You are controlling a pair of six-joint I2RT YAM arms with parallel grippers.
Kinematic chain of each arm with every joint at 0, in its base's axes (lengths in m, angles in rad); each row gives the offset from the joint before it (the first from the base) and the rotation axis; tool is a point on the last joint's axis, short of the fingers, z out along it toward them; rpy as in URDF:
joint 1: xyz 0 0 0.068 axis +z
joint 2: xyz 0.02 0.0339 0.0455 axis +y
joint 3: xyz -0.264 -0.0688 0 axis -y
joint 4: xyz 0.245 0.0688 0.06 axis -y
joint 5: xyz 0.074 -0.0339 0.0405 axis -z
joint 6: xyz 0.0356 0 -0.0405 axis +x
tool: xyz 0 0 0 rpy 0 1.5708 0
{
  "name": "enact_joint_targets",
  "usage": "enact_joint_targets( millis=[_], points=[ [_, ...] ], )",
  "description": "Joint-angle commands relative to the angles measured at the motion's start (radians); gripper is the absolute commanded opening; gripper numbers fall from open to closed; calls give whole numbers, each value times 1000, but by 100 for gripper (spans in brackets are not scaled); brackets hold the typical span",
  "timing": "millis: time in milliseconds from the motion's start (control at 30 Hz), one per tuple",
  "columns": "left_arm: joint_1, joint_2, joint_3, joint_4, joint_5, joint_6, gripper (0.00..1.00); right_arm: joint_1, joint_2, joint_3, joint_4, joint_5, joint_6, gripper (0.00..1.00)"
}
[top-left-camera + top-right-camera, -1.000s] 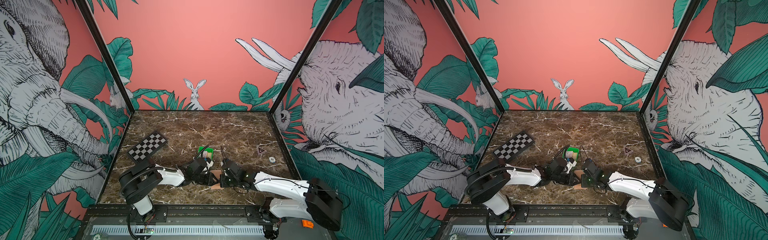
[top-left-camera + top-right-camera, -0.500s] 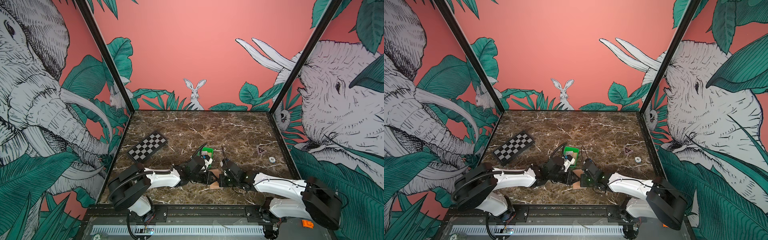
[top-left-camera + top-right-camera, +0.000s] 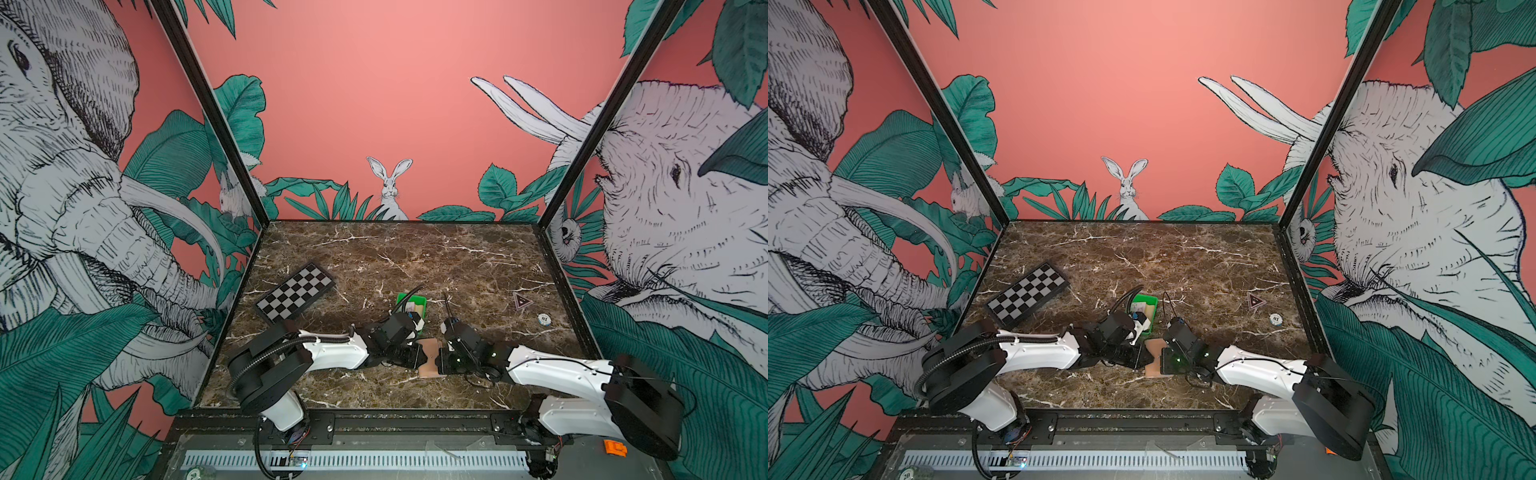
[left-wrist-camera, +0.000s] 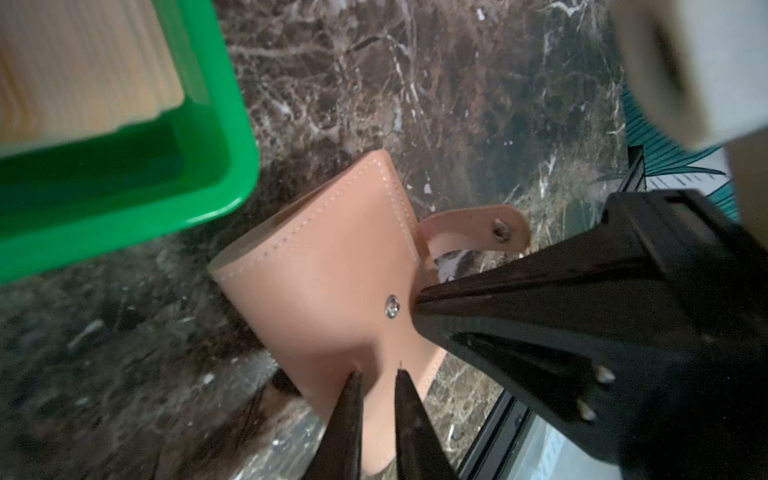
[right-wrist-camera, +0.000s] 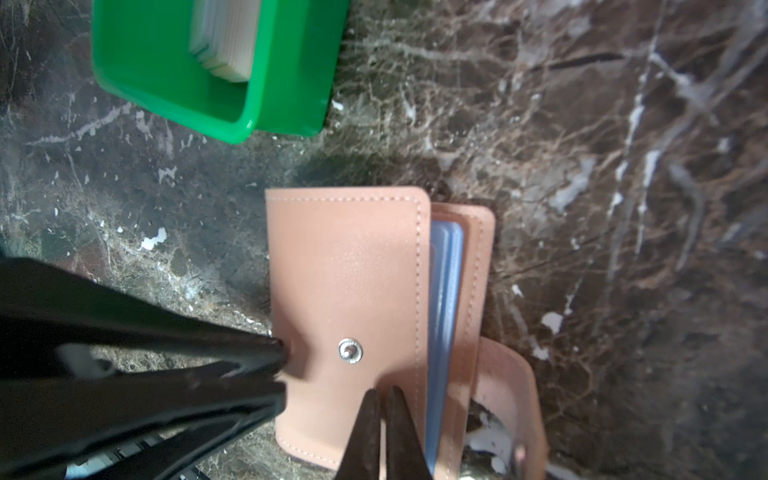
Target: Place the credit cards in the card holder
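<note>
Peach leather-like folding card holder (image 5: 349, 291) lies flat on brown marble table (image 5: 582, 208), lower centre in both top views, pale blue sleeves peeking out. Left gripper (image 4: 376, 378) is at its left edge, fingers slightly apart and closing. Right gripper (image 5: 384, 395) clenched, tips on cover. Cream plastic credit cards (image 5: 228, 37) stacked in small green plastic tray (image 5: 166, 83), upper left of right wrist view.

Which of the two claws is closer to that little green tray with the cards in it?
Left. The left gripper works at the card holder's edge just in front of the green tray; the right gripper is at the holder's opposite edge, farther from the tray.
</note>
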Motion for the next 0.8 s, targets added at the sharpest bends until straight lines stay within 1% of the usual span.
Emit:
enact_joint_targets(
  millis=[0, 233, 433, 567, 767],
  points=[
    [-2, 2, 6, -4, -20, -6, 16, -4, 5, -37, -70, 22, 10, 8],
    [-3, 2, -29, 1, -35, -17, 16, -4, -11, -15, -68, 18, 13, 8],
    [-4, -2, -57, 10, -53, -32, 15, -4, -67, 5, -89, 32, 10, 12],
    [-6, -10, -72, 12, -62, -37, 15, -5, -131, 24, -147, 70, 8, 14],
    [-9, -19, -83, 25, -70, -38, 15, -14, -235, 71, -285, 109, -13, 17]
  ],
)
